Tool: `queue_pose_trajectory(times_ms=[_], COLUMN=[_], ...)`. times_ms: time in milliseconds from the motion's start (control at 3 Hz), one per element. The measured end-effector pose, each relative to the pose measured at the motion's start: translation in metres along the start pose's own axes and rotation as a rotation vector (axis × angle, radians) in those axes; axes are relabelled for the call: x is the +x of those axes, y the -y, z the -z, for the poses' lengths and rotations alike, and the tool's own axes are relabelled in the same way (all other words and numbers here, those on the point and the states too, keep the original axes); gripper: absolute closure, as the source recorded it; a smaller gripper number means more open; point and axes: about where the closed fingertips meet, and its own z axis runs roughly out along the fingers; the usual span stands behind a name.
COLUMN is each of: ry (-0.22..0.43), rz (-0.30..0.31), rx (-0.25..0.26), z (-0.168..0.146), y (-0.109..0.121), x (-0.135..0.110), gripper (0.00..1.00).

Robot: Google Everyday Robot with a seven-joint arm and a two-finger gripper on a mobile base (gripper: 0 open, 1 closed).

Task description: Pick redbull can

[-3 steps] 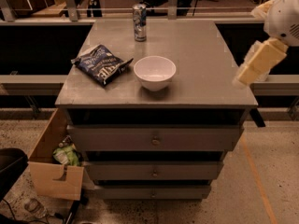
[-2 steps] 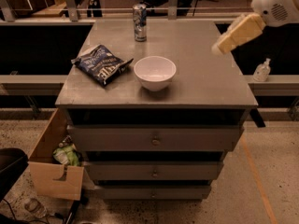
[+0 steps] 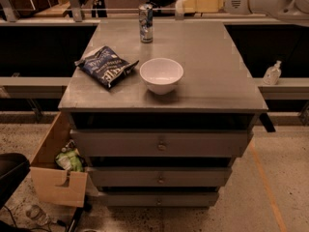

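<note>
The redbull can (image 3: 146,23) is a slim silver-and-blue can standing upright at the far edge of the grey cabinet top (image 3: 212,66), left of centre. My gripper (image 3: 186,5) reaches in from the upper right on a white arm, its pale fingers pointing left. It hangs above the far edge, to the right of the can's top and apart from it. It holds nothing.
A white bowl (image 3: 161,75) sits mid-table toward the front. A dark blue chip bag (image 3: 105,65) lies to its left. Drawers fill the cabinet front. A cardboard box (image 3: 57,168) stands on the floor at left. A clear bottle (image 3: 273,73) stands on a ledge at right.
The arm has swung up and to the left, from beside the table's right edge to above its far edge near the can. The can, bowl and bag have not moved.
</note>
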Motion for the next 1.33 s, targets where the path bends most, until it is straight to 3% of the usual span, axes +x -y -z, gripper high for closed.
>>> queue_pose_trajectory(times_ms=[333, 667, 1000, 1333], ry=[0.02, 0.015, 0.022, 0.002], rz=[0.022, 0.022, 0.029, 0.03], rx=[0.048, 0.04, 0.035, 0.023], z=[0.005, 0.005, -0.03, -0.086], y=[0.011, 0.009, 0.007, 0.018], x=[-0.009, -0.008, 0.005, 0.028], gripper=[0.0, 0.0, 0.0, 0.0])
